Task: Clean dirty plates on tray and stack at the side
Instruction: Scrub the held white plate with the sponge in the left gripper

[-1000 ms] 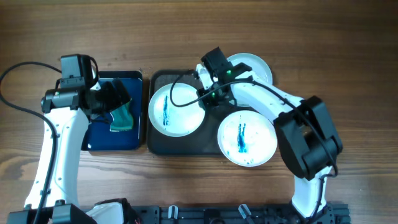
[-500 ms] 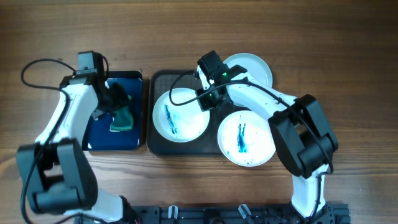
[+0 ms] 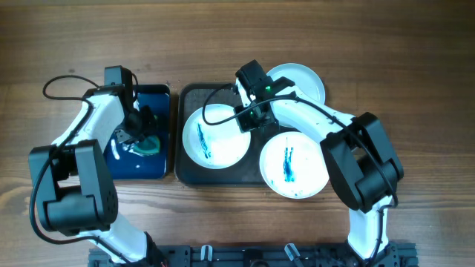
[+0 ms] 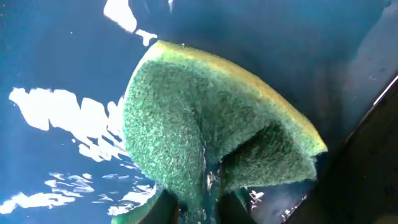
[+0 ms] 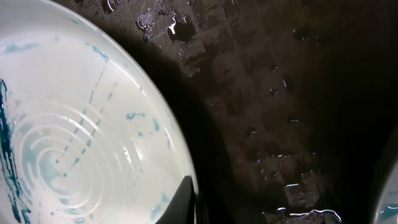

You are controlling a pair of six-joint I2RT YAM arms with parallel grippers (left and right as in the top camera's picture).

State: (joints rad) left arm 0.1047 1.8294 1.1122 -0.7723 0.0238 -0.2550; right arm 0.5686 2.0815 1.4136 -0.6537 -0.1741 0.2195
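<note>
Three white plates streaked with blue-green paint lie on or over the dark tray [image 3: 190, 172]. One plate [image 3: 215, 137] sits at the tray's left, one [image 3: 293, 165] at the front right, one [image 3: 298, 79] at the back right. My right gripper [image 3: 249, 119] is shut on the right rim of the left plate [image 5: 81, 143]; one dark finger [image 5: 180, 202] lies on the plate's inner edge above the wet tray [image 5: 280, 124]. My left gripper [image 3: 136, 130] is shut on a folded green sponge [image 4: 205, 130] [image 3: 146, 142] in the blue tray [image 3: 159, 100].
The blue tray [image 4: 62, 50] holds a film of water and stands just left of the dark tray. The two right-hand plates overhang the dark tray's right edge. Bare wooden table [image 3: 415, 89] lies all around; cables trail from both arms.
My left arm swung down onto the sponge and its jaws closed, pinching the sponge into a fold. My right gripper closed on the left plate's rim, and that plate shifted slightly right.
</note>
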